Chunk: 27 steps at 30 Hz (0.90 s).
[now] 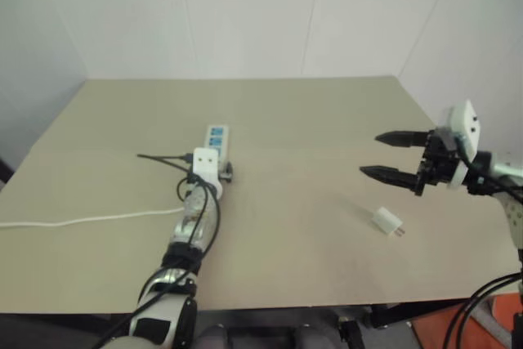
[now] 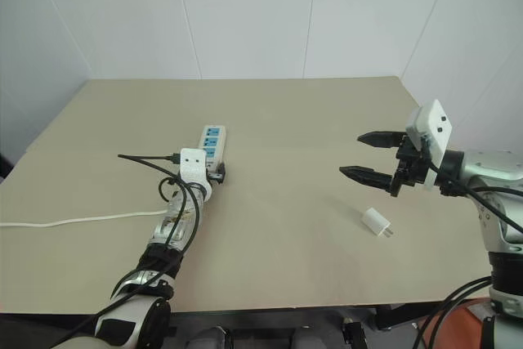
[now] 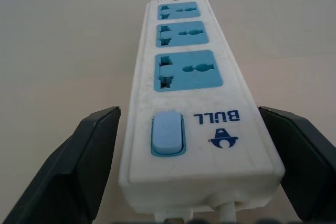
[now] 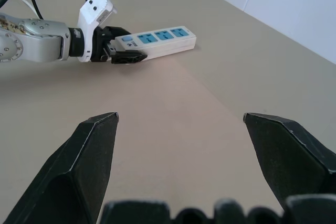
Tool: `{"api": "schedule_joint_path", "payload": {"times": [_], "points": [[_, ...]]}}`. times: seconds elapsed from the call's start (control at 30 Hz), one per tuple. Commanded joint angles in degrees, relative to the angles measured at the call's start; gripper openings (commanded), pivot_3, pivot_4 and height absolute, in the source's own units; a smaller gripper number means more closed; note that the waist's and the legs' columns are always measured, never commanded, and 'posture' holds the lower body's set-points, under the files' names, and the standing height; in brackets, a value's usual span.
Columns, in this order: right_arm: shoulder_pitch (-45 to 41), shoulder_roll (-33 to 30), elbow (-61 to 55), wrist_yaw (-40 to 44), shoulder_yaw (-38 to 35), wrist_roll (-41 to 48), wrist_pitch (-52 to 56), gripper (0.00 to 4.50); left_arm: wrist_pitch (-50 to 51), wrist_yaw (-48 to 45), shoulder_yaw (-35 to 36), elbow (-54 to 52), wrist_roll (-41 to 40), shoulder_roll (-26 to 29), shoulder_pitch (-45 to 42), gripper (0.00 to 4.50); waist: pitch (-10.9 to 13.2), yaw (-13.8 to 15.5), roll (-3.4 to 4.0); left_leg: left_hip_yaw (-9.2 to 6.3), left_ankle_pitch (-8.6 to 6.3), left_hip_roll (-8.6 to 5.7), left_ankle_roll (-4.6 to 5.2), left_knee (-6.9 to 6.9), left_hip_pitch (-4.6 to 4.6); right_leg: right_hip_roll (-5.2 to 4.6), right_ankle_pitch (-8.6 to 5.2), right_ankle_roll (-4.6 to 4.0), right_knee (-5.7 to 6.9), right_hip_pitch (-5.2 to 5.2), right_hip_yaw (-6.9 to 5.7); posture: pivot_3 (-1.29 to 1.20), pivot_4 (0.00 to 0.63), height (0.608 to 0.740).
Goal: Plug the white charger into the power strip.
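Lying on the tan table (image 2: 327,112), well to the right side, the white charger (image 2: 375,221), tipped on its side with the two prongs pointing toward about four o'clock in the head view. Hovering just above and beyond it, the right gripper (image 2: 361,155), fingers spread wide with nothing between them, tips aimed toward nine o'clock; charger sitting at roughly six o'clock from those tips, near but not touching. Lying toward the left-centre of the table, the power strip (image 2: 212,144), long axis running from about six to twelve o'clock, three blue sockets in a row, switch end and cord end nearest the robot. Straddling that near end, the left gripper (image 3: 189,145), fingers (image 3: 79,161) spread wide on either side of the strip's body, apparently not pressing on it. Trailing off toward nine o'clock, the thin white cord (image 2: 73,220). Judging from this: right arm being plainly the nearer one to the charger, needing a drop downward and a little back toward the robot to bracket it; charger and strip lying well apart, so carrying across toward nine o'clock coming afterwards.
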Motion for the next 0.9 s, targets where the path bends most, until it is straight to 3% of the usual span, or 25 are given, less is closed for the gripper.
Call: {"api": "schedule_joint_path", "payload": {"times": [0.03, 0.47, 0.63, 0.9], "points": [[-0.90, -1.19, -1.79, -0.19, -2.07, 1.05, 0.32, 4.50, -0.62, 0.18, 0.77, 1.21, -0.16, -0.02, -0.65, 4.48, 0.00, 0.00, 0.00, 0.00, 0.00, 0.00, 0.00, 0.00, 0.01, 0.00, 0.00, 0.00, 0.00, 0.00, 0.00, 0.00, 0.150, 0.740], [0.56, -1.31, -4.41, -0.78, -3.63, 2.20, 1.72, 4.50, -4.61, -4.20, 2.71, 14.15, -1.80, 0.81, -4.30, 4.48, -0.17, 0.06, 0.21, -0.12, 0.00, -0.13, 0.00, -0.01, 0.30, -0.02, -0.23, 0.39, 0.06, 0.23, 0.03, 0.00, 0.150, 0.740], [0.84, -1.48, -4.83, -1.03, -4.20, 2.51, 2.21, 4.50, -5.27, -6.93, 3.11, 16.97, -2.76, 1.30, -6.12, 3.30, -0.20, 0.04, 0.25, -0.19, 0.00, -0.19, 0.00, -0.01, 0.30, -0.03, -0.24, 0.40, 0.08, 0.23, 0.04, 0.00, 0.150, 0.740], [0.15, -1.58, -3.96, -1.15, -4.08, 3.13, 2.07, 4.50, -5.34, -9.20, 3.57, 17.50, -2.90, 1.80, -6.32, 3.30, -0.20, 0.08, 0.27, -0.24, 0.00, -0.23, 0.00, -0.02, 0.30, -0.04, -0.26, 0.44, 0.09, 0.23, 0.04, 0.00, 0.150, 0.740]]}}
